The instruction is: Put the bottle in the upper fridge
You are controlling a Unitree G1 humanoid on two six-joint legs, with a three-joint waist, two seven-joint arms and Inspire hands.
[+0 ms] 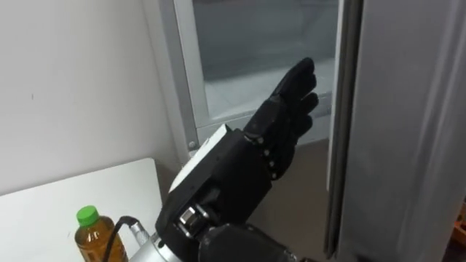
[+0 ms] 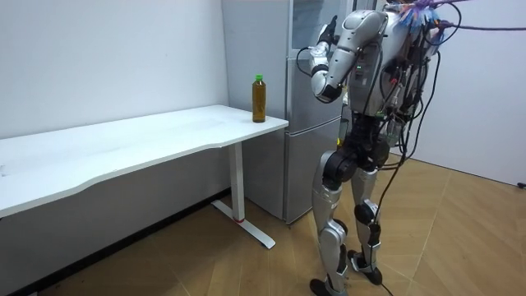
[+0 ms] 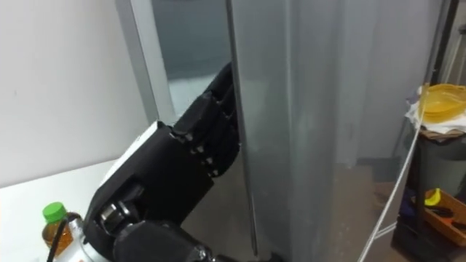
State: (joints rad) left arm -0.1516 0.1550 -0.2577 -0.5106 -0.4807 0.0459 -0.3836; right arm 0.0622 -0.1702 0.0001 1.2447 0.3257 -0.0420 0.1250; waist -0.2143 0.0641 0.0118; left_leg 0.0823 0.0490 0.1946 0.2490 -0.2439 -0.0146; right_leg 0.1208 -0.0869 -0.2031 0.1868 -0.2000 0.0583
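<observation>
Left hand (image 1: 280, 124) raised at open fridge (image 1: 182, 80), fingers (image 1: 300, 78) straight, together, holding nothing, door (image 1: 408, 116) just beside, bottle (image 1: 93, 236) on white table (image 1: 44, 218)

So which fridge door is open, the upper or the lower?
The upper door: it stands swung out, with the open left hand raised before its compartment. The lower door sits flush, closed.

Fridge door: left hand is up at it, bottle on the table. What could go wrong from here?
1. The bottle stands near the table corner, close beside the raised left arm; bringing the arm down could knock it over.
2. The left hand, fingers straight, is at the edge of the door; if the door swings back, it may pinch the hand or close off the upper fridge.
</observation>
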